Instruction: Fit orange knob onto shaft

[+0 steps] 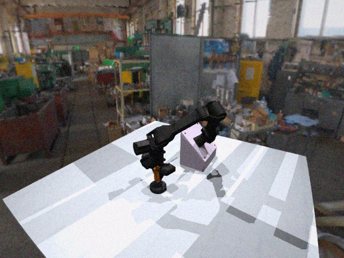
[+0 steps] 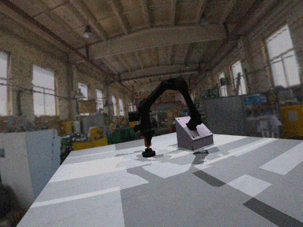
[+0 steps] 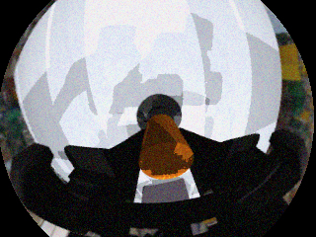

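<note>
The orange knob (image 1: 157, 174) (image 2: 146, 143) (image 3: 165, 150) stands roughly upright, held between the fingers. My gripper (image 1: 157, 170) (image 2: 147, 138) (image 3: 161, 132) is shut on it and points down. The dark round pedestal (image 1: 158, 188) (image 2: 148, 153) (image 3: 146, 110) stands on the table, directly below the knob. The knob's lower end is just above the pedestal's wide base, with a small gap visible in the top and exterior views. Only a small greyish bit shows there, and I cannot tell whether it is the shaft. The knob's hole and both flat sides are hidden.
A pale purple sloped block (image 1: 191, 156) (image 2: 184, 139) with a recess in its slanted face stands behind and to the right of the pedestal. The arm's lower end is at this block, and the arm arches over to the pedestal. Patchy shadows cross the white table (image 1: 91, 222) (image 2: 85, 180).
</note>
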Robot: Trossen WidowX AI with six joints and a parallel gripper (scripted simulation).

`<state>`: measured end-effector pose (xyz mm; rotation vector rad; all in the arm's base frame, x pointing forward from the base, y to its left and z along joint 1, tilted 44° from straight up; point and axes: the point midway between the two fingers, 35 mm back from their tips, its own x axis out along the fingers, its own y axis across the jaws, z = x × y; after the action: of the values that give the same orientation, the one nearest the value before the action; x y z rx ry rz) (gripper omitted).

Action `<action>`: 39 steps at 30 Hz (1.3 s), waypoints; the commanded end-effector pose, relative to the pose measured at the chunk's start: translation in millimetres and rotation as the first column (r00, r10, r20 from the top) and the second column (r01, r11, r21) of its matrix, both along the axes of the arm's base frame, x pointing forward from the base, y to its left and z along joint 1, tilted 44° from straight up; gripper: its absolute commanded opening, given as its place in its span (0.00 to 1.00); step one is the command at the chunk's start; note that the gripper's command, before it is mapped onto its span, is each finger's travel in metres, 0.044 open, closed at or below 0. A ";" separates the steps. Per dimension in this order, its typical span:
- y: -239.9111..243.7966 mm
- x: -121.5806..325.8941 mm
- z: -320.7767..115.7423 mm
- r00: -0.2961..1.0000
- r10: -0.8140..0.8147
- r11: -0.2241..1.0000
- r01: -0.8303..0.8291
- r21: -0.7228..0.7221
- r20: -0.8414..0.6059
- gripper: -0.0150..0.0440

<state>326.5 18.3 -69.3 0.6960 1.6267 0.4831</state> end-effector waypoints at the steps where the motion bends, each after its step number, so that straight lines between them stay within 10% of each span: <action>1: -2.1 -2.5 -0.4 1.000 -0.001 1.000 0.001 -0.001 0.004 0.25; 39: -1.9 7.2 2.1 0.978 0.150 0.988 -0.153 0.004 0.146 0.25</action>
<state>330.4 17.5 -68.9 0.5449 1.5562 0.6407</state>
